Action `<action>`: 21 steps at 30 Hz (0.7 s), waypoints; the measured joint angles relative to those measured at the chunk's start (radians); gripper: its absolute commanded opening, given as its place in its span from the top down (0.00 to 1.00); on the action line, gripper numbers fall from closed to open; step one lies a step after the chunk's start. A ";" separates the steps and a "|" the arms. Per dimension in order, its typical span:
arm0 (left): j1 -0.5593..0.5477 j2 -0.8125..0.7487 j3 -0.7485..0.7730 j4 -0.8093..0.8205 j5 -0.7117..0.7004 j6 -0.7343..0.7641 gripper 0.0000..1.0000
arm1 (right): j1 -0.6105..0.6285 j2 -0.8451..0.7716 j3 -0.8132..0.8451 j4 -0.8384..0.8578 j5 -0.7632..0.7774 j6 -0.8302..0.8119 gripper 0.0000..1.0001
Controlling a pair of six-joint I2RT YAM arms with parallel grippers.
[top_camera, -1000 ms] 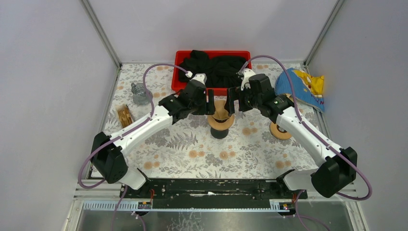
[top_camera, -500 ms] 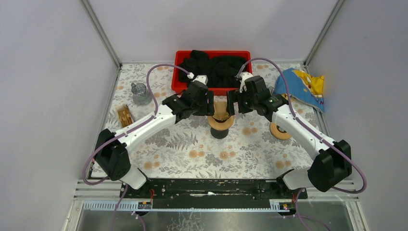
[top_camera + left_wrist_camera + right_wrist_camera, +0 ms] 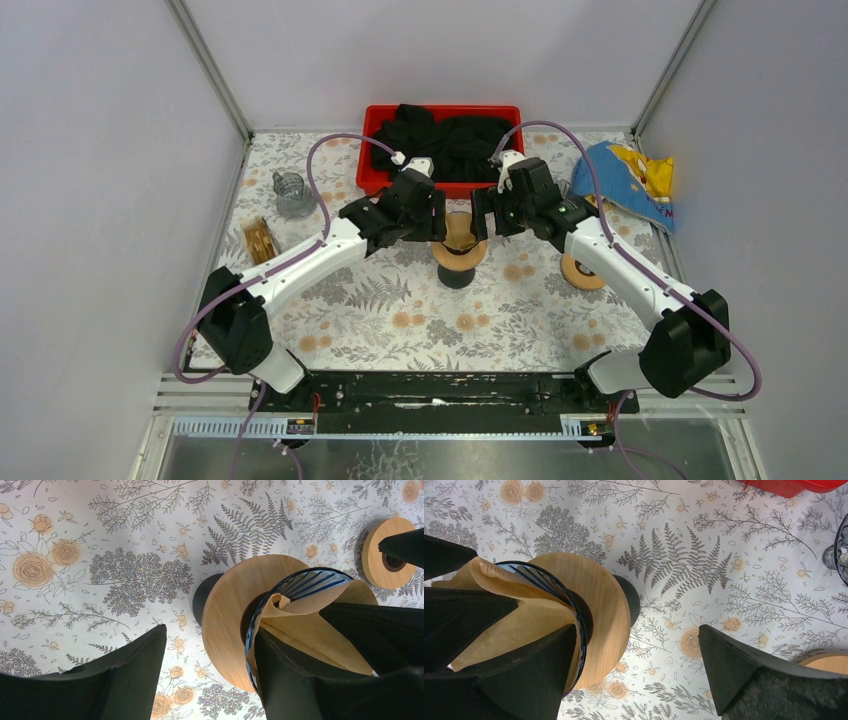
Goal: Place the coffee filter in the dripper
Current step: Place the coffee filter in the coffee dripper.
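The dripper is a ribbed glass cone in a round wooden collar on a black base, mid-table. The brown paper coffee filter sits in the cone, its edge folded and standing above the rim. My left gripper is open at the dripper's left. Its right finger reaches into the filter; the other hangs over the table. My right gripper is open at the dripper's right. One finger is inside the filter and the other is well outside.
A red bin of black cloth stands just behind the dripper. A glass cup and a wooden piece lie to the left. A wooden disc and a blue-yellow bag are on the right.
Both grippers have come down slightly over the dripper, and the left jaws have narrowed a little. The filter stays in the cone.
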 measured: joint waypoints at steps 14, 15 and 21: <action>-0.001 0.000 0.000 0.000 0.000 0.000 0.28 | 0.000 -0.080 0.000 0.016 -0.061 0.008 0.01; -0.001 0.000 0.000 0.000 0.000 0.000 0.28 | 0.000 -0.082 0.000 0.018 -0.064 0.009 0.01; -0.003 -0.011 0.000 0.000 0.000 0.000 0.26 | 0.000 -0.082 -0.014 0.031 -0.079 0.014 0.01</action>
